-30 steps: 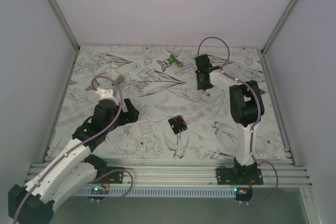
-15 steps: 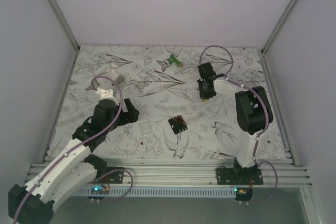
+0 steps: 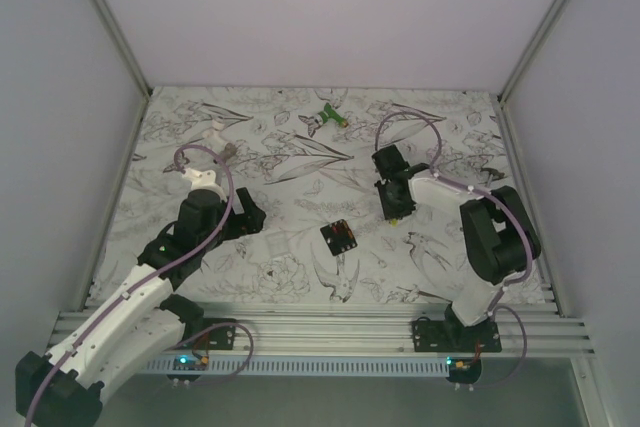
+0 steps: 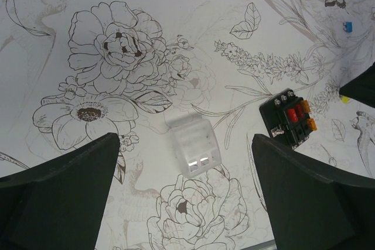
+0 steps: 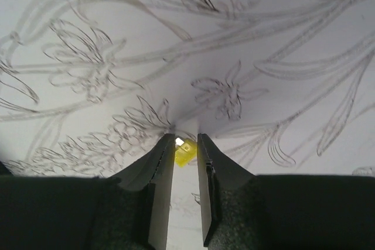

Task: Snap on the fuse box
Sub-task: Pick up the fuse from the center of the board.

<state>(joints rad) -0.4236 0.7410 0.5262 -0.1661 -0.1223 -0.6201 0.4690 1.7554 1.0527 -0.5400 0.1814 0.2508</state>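
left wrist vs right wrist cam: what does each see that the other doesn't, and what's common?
Left wrist only: the flat black square plastic fuse box with red and orange fuses in its slots, a clear plastic boxy cover lying apart from it, a small blue fuse on the table, and the open left pincer. Right wrist only: a close look at the small yellow fuse held at the fingertips of the right pincer. Both: the white flower-printed table surface; a yellow speck at the left view's right edge may be that same fuse.
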